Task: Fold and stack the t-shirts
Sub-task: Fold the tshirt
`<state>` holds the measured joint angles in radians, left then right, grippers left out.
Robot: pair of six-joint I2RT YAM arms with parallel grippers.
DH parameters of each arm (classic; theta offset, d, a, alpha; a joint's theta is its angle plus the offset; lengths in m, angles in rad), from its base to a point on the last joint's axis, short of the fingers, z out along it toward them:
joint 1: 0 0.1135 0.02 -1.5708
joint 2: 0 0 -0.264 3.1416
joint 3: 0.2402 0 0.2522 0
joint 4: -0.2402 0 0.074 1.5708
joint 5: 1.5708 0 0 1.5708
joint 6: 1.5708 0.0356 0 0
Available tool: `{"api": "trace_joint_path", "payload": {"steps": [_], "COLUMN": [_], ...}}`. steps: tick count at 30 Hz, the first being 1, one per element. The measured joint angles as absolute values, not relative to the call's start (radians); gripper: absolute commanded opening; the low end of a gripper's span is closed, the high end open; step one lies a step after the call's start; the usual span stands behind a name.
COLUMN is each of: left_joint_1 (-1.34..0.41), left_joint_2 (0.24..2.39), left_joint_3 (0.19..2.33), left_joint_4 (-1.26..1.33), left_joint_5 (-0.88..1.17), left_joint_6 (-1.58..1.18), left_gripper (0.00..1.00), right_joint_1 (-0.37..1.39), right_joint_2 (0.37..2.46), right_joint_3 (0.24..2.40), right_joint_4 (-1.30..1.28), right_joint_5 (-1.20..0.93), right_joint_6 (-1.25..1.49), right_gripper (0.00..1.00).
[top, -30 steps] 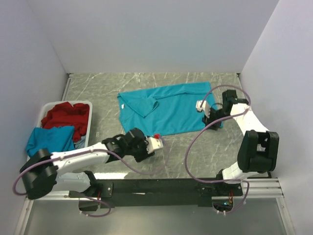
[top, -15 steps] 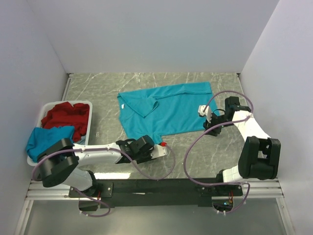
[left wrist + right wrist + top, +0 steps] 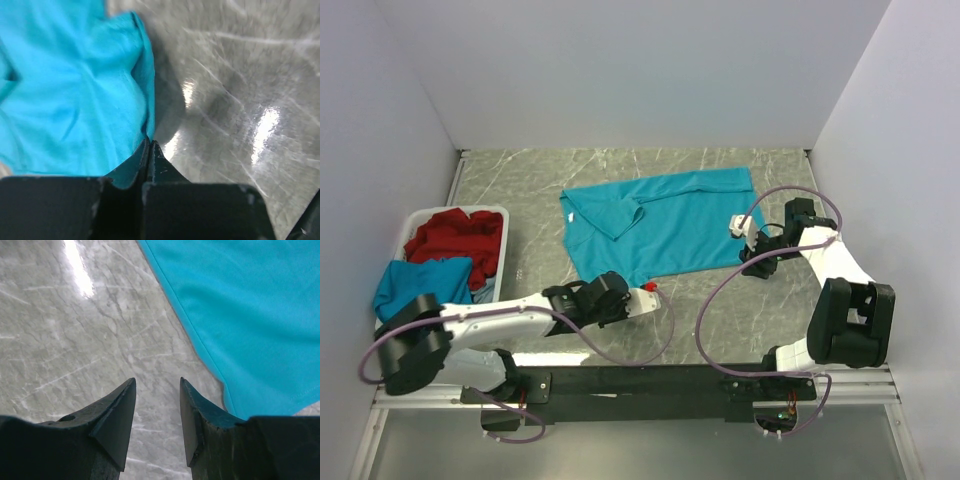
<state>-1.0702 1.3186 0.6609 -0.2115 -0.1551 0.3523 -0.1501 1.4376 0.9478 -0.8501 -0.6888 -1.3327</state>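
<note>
Cloth fills the left half of the left wrist view, and that's the teal t-shirt (image 3: 75, 90). Its edge runs down to the left gripper (image 3: 149, 148), where the jaws are pressed together on the hem. A tuck of teal is pinched right between the black fingers (image 3: 120, 200). Marble table (image 3: 240, 100) shines off to the right.

Up to the overhead camera, which gives the layout the wrists can't. The teal t-shirt (image 3: 665, 225) lies spread across the middle of the table (image 3: 520, 180), with one flap turned over near its left end. The left gripper (image 3: 648, 291) is at the shirt's near-left corner and the right gripper (image 3: 755, 258) is at the near-right corner. From up here you cannot read either jaw gap.

Only this view catches the white basket (image 3: 502, 215) at the left edge. It holds red shirts (image 3: 455, 235) and has a teal-blue shirt (image 3: 420, 282) draped over its near side.

Over on the right wrist view, the right gripper (image 3: 157, 405) has its jaws standing apart with nothing between them but bare table (image 3: 75, 340). The teal t-shirt (image 3: 250, 315) fills the upper right. Its corner comes down just beside the right-hand finger (image 3: 200, 420), outside the gap. Whether cloth and finger actually touch, I can't tell.
</note>
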Motion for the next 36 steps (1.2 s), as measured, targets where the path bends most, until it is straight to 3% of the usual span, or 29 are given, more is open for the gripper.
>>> {"api": "trace_joint_path", "payload": {"steps": [7, 14, 27, 30, 34, 36], "left_joint_1": [-1.070, -1.070, -1.070, -1.070, -1.065, -1.057], "left_joint_2": [1.190, 1.205, 1.209, 1.209, 1.209, 1.208], "left_joint_3": [0.641, 0.641, 0.641, 0.641, 0.641, 0.641], "left_joint_4": [-0.206, -0.210, -0.218, -0.218, -0.218, -0.218], "left_joint_5": [-0.156, -0.156, -0.156, -0.156, -0.157, -0.157], "left_joint_6": [0.353, 0.353, 0.353, 0.353, 0.353, 0.353], "left_gripper": [0.00, 0.00, 0.00, 0.00, 0.00, 0.00], "right_joint_1": [-0.215, -0.326, -0.283, -0.272, -0.266, -0.266], "right_joint_2": [1.449, 1.630, 1.812, 1.843, 1.848, 1.848], "right_joint_3": [0.952, 1.081, 1.186, 1.186, 1.193, 1.194], "right_joint_4": [-0.850, -0.859, -0.818, -0.820, -0.820, -0.817], "right_joint_5": [-0.599, -0.490, -0.429, -0.422, -0.408, -0.408], "right_joint_6": [-1.425, -1.588, -1.609, -1.605, -1.603, -1.597], "right_gripper": [0.47, 0.47, 0.43, 0.36, 0.10, 0.05]}}
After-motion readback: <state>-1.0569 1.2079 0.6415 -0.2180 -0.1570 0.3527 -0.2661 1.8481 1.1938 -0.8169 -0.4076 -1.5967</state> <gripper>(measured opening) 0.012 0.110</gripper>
